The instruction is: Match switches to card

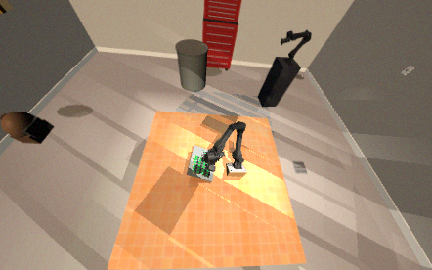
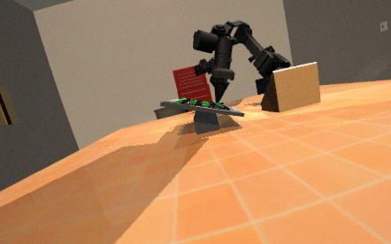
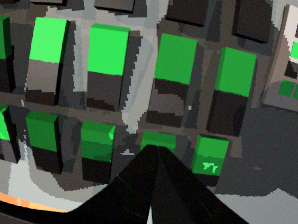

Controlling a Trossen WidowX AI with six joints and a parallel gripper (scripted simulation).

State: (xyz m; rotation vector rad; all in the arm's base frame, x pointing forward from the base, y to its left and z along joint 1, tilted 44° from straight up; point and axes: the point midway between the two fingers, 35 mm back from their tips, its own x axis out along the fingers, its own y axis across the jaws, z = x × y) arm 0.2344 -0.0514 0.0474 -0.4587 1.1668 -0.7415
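The switch panel is a grey tilted plate with a grid of rocker switches, each half green and half dark grey. It also shows in the exterior view on its wedge stand. My gripper is shut and empty, its black fingertips pointing down at the nearest row of switches, very close above it. In the side view the fingertip hangs just over the panel's far right part. The card is only a sliver at the right edge of the wrist view.
The arm's tan base block stands to the right of the panel. Far off stand a grey bin, a red tool cabinet and a second black arm on a pedestal.
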